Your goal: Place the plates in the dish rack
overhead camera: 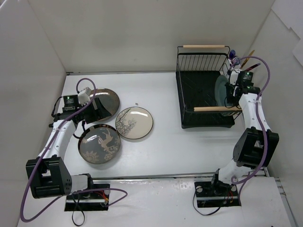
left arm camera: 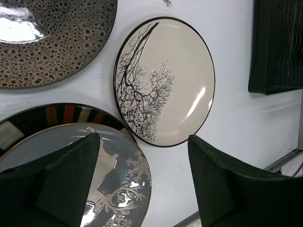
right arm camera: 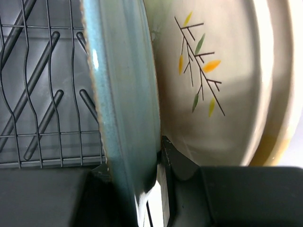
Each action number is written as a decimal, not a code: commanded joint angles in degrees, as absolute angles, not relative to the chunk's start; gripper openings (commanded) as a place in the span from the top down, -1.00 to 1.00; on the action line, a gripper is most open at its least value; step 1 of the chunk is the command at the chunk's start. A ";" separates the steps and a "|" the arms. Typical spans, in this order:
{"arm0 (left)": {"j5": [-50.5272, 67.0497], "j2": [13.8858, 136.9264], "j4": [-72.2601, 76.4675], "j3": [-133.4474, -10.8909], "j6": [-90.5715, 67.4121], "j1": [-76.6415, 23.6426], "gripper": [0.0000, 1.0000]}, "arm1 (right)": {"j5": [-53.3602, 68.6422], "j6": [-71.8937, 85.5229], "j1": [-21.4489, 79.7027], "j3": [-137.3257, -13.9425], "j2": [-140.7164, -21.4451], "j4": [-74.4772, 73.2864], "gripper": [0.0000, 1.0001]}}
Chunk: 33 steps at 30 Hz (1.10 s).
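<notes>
Three plates lie flat on the table at the left: a brown-bronze one (overhead camera: 102, 104), a dark-rimmed beige one with a tree pattern (overhead camera: 134, 123) and a dark grey one with a deer pattern (overhead camera: 99, 143). My left gripper (overhead camera: 93, 115) is open and empty above the far rim of the grey plate (left arm camera: 118, 189), with the beige plate (left arm camera: 165, 80) ahead. The black wire dish rack (overhead camera: 203, 94) stands at the right. My right gripper (overhead camera: 230, 94) is shut on the rim of a teal plate (right arm camera: 123, 118) standing on edge in the rack, next to a cream leaf-motif plate (right arm camera: 213, 85).
The rack has two wooden rod handles (overhead camera: 203, 46) and a utensil cup with utensils (overhead camera: 236, 61) at its far right corner. White walls enclose the table. A dark striped rim (left arm camera: 47, 116) shows under the grey plate. The rack's tray corner (left arm camera: 279, 47) shows in the left wrist view.
</notes>
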<state>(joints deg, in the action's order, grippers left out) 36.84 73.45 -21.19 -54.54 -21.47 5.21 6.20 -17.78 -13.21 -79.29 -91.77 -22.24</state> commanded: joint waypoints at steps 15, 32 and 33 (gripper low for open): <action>39.55 73.57 -19.42 -56.78 -21.09 5.54 -0.40 | 5.89 -14.24 -13.62 -79.63 -84.82 -15.38 0.39; 40.25 73.56 -19.25 -56.69 -21.45 5.54 -0.40 | 4.75 -13.10 -13.54 -79.98 -77.44 -16.35 -0.05; 40.25 73.39 -19.34 -56.69 -21.62 5.54 -0.40 | 4.66 -12.92 -13.54 -80.15 -77.08 -16.35 -0.07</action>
